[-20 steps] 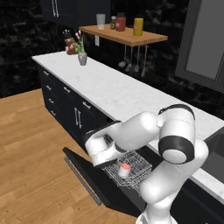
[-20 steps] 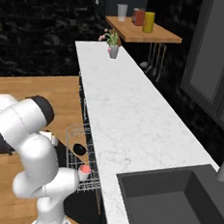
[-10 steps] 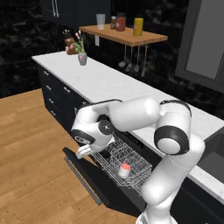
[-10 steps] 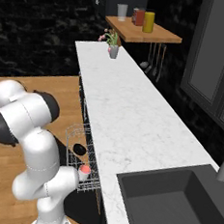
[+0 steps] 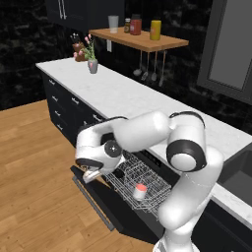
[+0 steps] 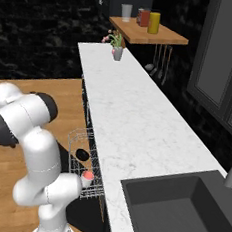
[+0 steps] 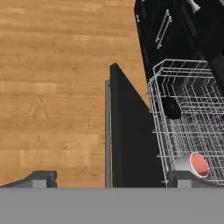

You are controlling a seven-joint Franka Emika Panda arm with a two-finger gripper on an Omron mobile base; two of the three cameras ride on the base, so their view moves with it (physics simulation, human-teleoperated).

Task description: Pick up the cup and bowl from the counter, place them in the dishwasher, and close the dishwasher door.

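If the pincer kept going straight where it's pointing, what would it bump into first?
Probably the door. In the hand view the open pincer looks down along the door's edge, by its handle. The rack sits off to one side. Depth is hard to judge.

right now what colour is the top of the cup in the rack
Red, on the pale grey-white cup; clearest in the hand view.
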